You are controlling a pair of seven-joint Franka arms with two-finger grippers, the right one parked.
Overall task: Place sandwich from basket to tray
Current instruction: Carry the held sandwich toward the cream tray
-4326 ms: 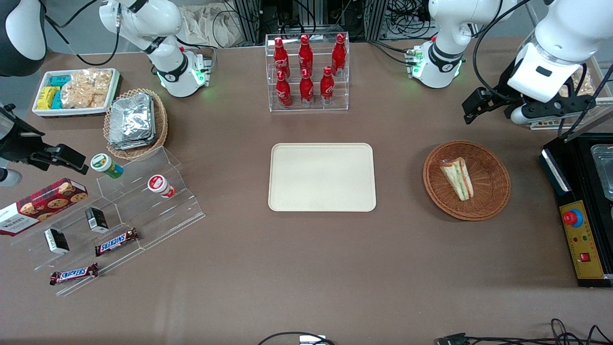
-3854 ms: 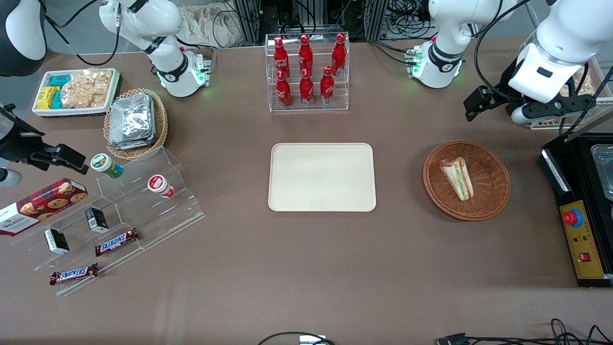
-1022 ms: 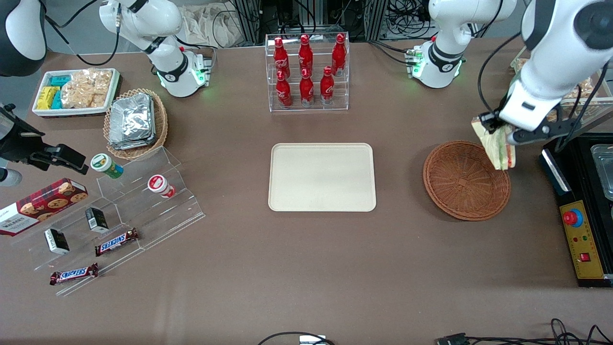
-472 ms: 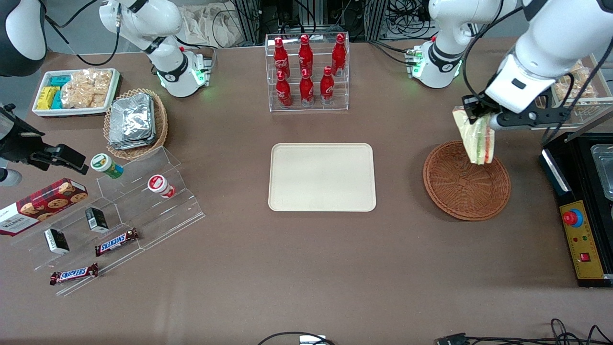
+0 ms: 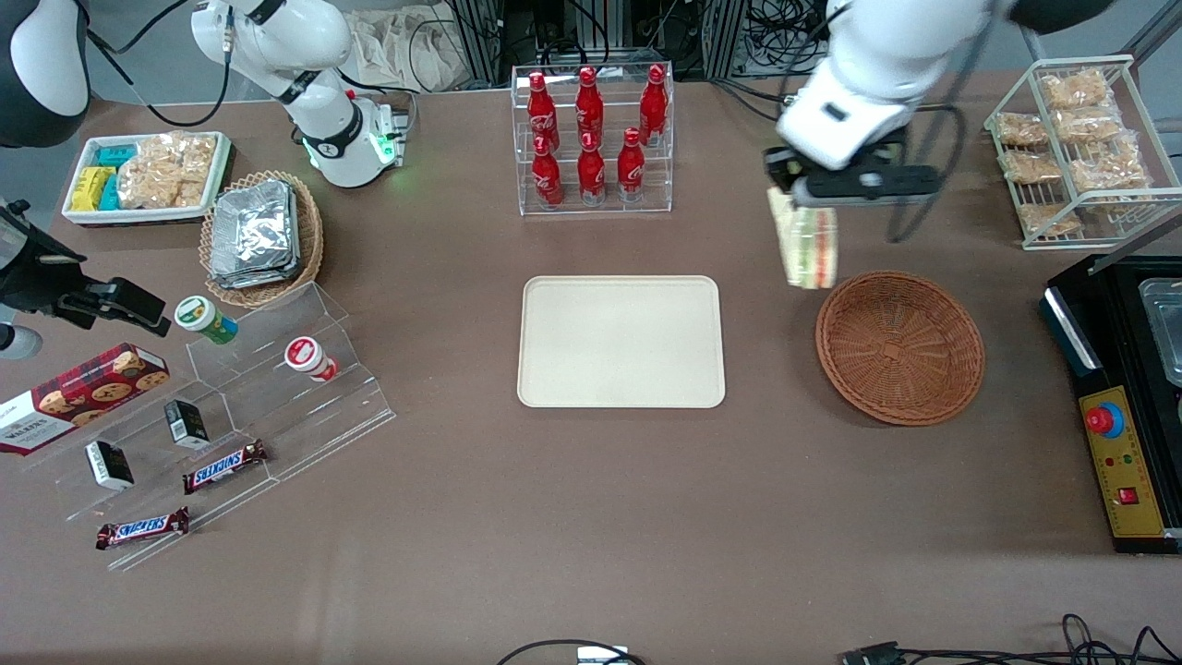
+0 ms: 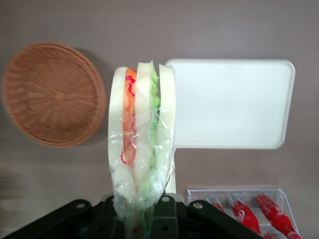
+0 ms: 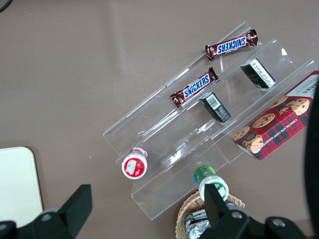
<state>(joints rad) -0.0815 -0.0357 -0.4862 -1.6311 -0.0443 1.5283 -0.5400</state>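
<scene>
My left gripper [image 5: 802, 201] is shut on the wrapped wedge sandwich [image 5: 806, 247], which hangs from it in the air between the round reddish-brown basket [image 5: 899, 346] and the cream tray [image 5: 621, 341], a little farther from the front camera than both. In the left wrist view the sandwich [image 6: 141, 139] stands up from the gripper [image 6: 142, 219], showing pale bread with orange-red and green layers in clear wrap. That view also shows the basket [image 6: 52, 93], with nothing in it, and the tray [image 6: 234, 102], which is bare.
A clear rack of red bottles [image 5: 591, 139] stands farther from the front camera than the tray. A wire rack of snack packs [image 5: 1076, 148] and a black box with a red button [image 5: 1113, 425] are at the working arm's end. Snack shelves [image 5: 231, 406] lie toward the parked arm's end.
The gripper lifted the sandwich out of the basket and has carried it from over the basket's rim toward the tray, now hanging between basket and tray.
</scene>
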